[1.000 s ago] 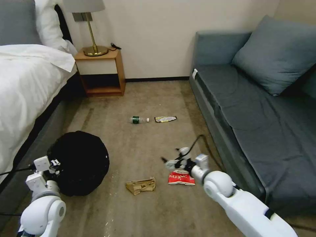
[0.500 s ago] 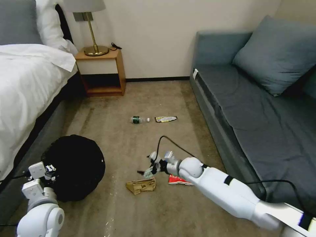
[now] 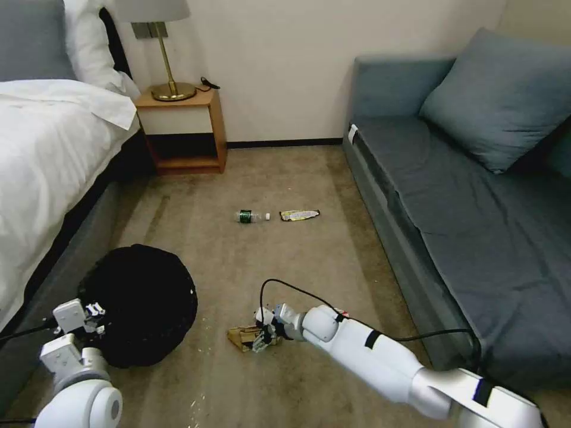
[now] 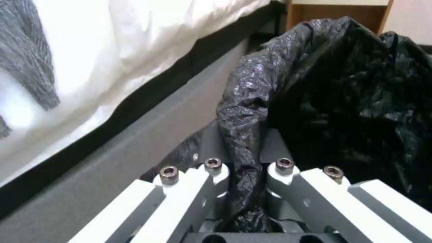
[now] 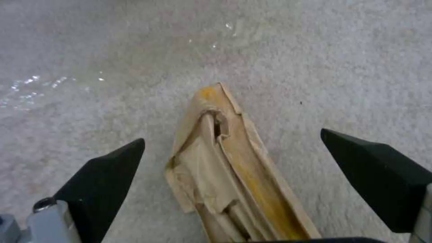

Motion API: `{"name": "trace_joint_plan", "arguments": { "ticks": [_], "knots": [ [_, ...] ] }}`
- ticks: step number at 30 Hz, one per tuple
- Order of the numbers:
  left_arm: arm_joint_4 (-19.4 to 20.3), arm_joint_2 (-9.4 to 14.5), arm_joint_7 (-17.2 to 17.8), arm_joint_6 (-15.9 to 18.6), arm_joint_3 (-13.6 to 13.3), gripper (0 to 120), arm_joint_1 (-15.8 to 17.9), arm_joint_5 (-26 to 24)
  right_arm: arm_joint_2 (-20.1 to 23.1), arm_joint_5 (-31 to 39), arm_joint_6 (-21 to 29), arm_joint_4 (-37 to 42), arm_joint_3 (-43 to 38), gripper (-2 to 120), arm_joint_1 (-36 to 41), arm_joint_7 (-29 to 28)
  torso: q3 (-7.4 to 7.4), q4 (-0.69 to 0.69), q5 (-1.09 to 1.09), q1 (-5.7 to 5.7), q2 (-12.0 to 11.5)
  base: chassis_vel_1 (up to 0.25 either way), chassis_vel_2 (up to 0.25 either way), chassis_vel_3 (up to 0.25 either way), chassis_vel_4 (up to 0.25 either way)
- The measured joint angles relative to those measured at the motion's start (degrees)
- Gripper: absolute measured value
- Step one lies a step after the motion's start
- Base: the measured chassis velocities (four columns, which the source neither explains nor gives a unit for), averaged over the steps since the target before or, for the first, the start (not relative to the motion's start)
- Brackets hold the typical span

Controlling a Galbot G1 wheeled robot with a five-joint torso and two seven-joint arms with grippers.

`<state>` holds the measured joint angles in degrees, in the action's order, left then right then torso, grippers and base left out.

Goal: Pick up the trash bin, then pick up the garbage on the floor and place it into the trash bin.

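Your right gripper [image 3: 260, 340] has dropped low to the brown paper bag [image 5: 229, 168] on the carpet. Its fingers [image 5: 101, 175] are wide open, one on each side, and the crumpled bag's long way runs straight between them. Your left gripper [image 4: 245, 158] pinches the trash bin [image 3: 140, 303] rim by the bed.

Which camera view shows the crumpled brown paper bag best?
The right wrist view: the paper bag lies large between the open right gripper fingers. The head view shows it small, partly hidden by that gripper.
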<state>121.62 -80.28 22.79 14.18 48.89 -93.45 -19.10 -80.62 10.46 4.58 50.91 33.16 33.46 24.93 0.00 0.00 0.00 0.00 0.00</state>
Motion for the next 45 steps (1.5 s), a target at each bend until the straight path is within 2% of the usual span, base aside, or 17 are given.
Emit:
{"name": "trace_joint_plan", "arguments": {
  "ticks": [2,4,5,9,10,13,15,18,22,24,27,29,37,41,44,45],
  "knots": [
    [0.3,-0.2,0.0,0.0,0.0,6,-0.1,0.0,-1.3,-1.0,-0.6,-2.0,-0.7,97,0.0,0.3,0.0,0.0,0.0,0.0,0.0,0.0,0.0,0.0,0.0],
    [0.5,-0.2,0.0,0.0,0.0,6,-0.1,0.0,-1.8,-1.9,-1.3,-3.6,-1.3,89,-0.1,1.0,0.0,0.0,0.0,0.0,0.0,0.0,0.0,0.0,0.0],
    [0.5,-0.2,0.0,0.0,0.0,6,-0.1,0.0,-1.8,-1.9,-1.3,-3.6,-1.3,89,-0.1,1.0,0.0,0.0,0.0,0.0,0.0,0.0,0.0,0.0,0.0],
    [0.5,-0.2,-0.1,0.0,0.0,6,0.0,-0.2,-1.9,-2.9,-2.5,-5.0,-2.0,72,-0.1,2.0,0.0,-0.01,0.0,0.0,0.0,0.0,0.0,0.0,0.0],
    [0.5,-0.2,-0.1,0.0,0.0,6,0.0,-0.2,-1.9,-2.9,-2.5,-5.0,-2.0,72,-0.1,2.0,0.0,-0.01,0.0,0.0,0.0,0.0,0.0,0.0,0.0],
    [0.3,-0.5,-0.2,0.0,-0.2,6,0.0,-0.3,-1.7,-4.1,-3.3,-5.6,-2.6,57,0.3,2.7,0.0,-0.01,0.0,0.0,0.0,0.0,0.0,0.0,0.0],
    [0.2,-0.6,-0.2,0.0,-0.2,6,0.0,-0.3,-1.7,-4.3,-3.5,-5.8,-2.9,54,0.4,2.9,0.0,-0.01,0.0,0.0,0.0,0.0,0.0,0.0,0.0],
    [0.2,-1.0,-0.3,0.0,-0.4,6,-0.3,-0.3,-1.7,-5.0,-3.8,-6.1,-3.6,36,0.7,3.4,0.0,-0.01,0.0,0.0,0.0,0.0,0.0,0.0,0.0],
    [0.2,-1.1,-0.3,0.0,-0.4,6,-0.5,-0.3,-1.6,-5.3,-3.9,-6.1,-3.9,28,1.0,3.6,0.0,0.0,0.0,0.0,0.0,0.0,0.0,0.0,0.0],
    [0.3,-1.2,-0.3,-0.1,-0.4,6,-0.6,-0.3,-1.4,-5.5,-4.0,-5.9,-4.1,17,1.2,3.7,0.0,-0.01,0.0,0.0,0.0,0.0,0.0,0.0,0.0],
    [0.3,-1.2,-0.4,-0.1,-0.4,6,-0.7,-0.2,-1.3,-5.6,-4.0,-5.7,-4.3,11,1.4,3.7,0.0,-0.01,0.0,0.0,0.0,0.0,0.0,0.0,0.0],
    [0.4,-1.2,-0.4,-0.2,-0.4,6,-0.8,-0.2,-1.1,-5.6,-4.0,-5.3,-4.6,1,1.7,3.8,0.0,-0.01,0.01,0.0,0.0,0.0,0.0,0.0,0.0],
    [0.7,-1.3,-0.4,-0.7,-0.2,6,-1.5,-0.1,0.0,-3.1,-3.5,-2.6,-10.3,0,2.8,3.0,0.0,-0.01,0.0,0.0,0.0,0.0,0.0,0.0,0.0],
    [0.7,-1.1,-0.5,-1.1,0.0,6,-2.0,-0.1,1.0,1.8,-2.9,1.5,-14.8,0,3.3,1.2,0.0,-0.01,0.01,0.0,0.0,0.0,0.0,0.0,0.0],
    [0.7,-1.0,-0.5,-1.2,0.0,6,-2.2,-0.1,2.1,9.1,-1.7,8.1,-18.2,0,3.5,-1.7,0.0,-0.01,0.0,0.0,0.0,0.0,0.0,0.0,0.0],
    [0.7,-1.0,-0.5,-1.2,0.0,6,-2.2,-0.1,2.1,9.1,-1.7,8.1,-18.2,0,3.5,-1.7,0.0,-0.01,0.0,0.0,0.0,0.0,0.0,0.0,0.0]
  ]
}}
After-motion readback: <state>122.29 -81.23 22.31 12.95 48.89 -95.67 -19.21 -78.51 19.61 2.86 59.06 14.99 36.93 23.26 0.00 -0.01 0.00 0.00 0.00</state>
